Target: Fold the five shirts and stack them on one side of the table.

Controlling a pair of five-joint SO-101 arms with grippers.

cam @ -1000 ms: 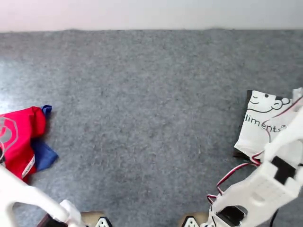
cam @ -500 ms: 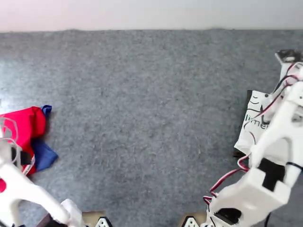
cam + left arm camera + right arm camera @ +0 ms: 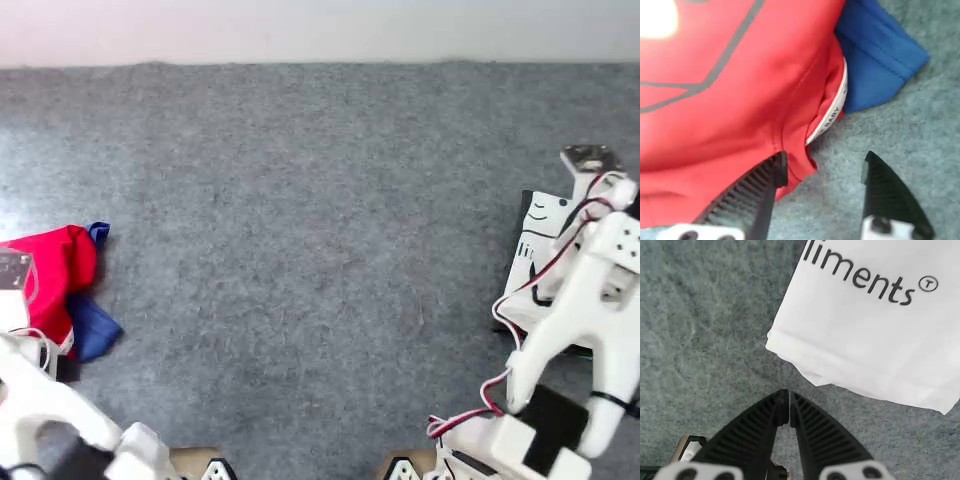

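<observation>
A: left arm (image 3: pixel 35 395) is hunched at the near-left corner. The left claw (image 3: pixel 823 164) is spread wide, gripping nothing, with one finger over the red shirt (image 3: pixel 730 100) hem. A blue shirt (image 3: pixel 880 55) pokes out from under it.

B: yep, big stretch of grey table (image 3: pixel 300 200) between the piles. The right arm (image 3: pixel 580 300) stands at the right edge over the white shirt (image 3: pixel 875 335), right claw (image 3: pixel 789 399) pinched together just off its corner.

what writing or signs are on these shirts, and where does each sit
white shirt: one line of dark lower-case letters, cut off at the picture's edge, then a small circled letter.
red shirt: small capitals on the white neck tape; grey line drawing, no letters.
blue shirt: none.
</observation>
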